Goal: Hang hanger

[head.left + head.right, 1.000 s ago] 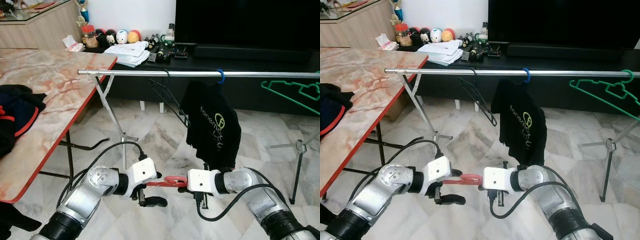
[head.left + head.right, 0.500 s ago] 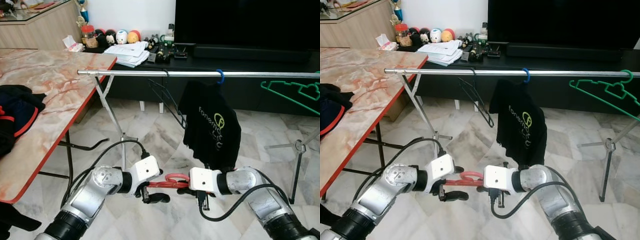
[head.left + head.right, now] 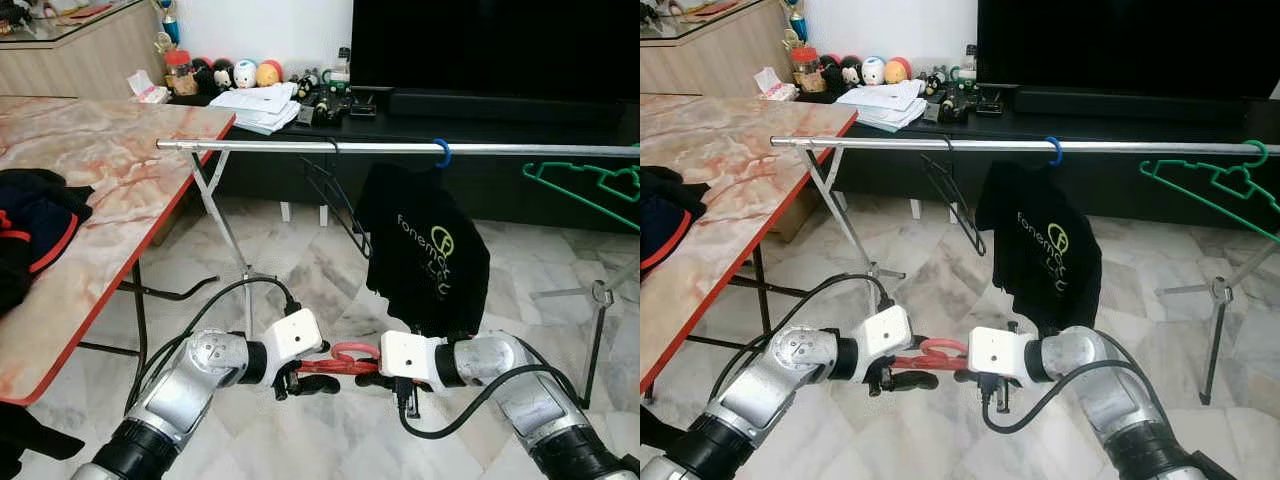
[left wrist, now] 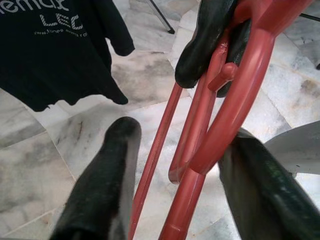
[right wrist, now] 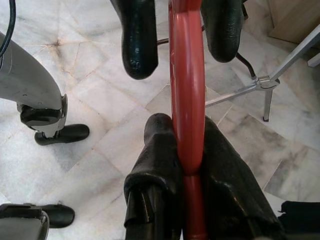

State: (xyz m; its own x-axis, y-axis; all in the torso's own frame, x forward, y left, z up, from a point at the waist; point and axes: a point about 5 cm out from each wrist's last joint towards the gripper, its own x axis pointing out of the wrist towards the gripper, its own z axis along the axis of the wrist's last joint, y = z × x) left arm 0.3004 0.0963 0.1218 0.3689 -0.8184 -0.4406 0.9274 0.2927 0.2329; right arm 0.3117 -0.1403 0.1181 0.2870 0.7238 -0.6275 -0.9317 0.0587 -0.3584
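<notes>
I have the red hanger (image 3: 345, 359) low between both arms, my right gripper (image 5: 186, 150) clamped on it and my left gripper (image 4: 175, 165) spread loosely around it, so lifting to the rail (image 3: 400, 147) risks a twist or drop.

Home living room. Large black TV (image 3: 490, 45) on a low dark console (image 3: 400, 110) cluttered with papers (image 3: 255, 105) and toy figures (image 3: 235, 72). Before the console: marble floor (image 3: 300, 270), clothes rail (image 3: 400, 147), folding marble-top table (image 3: 90, 170).
</notes>
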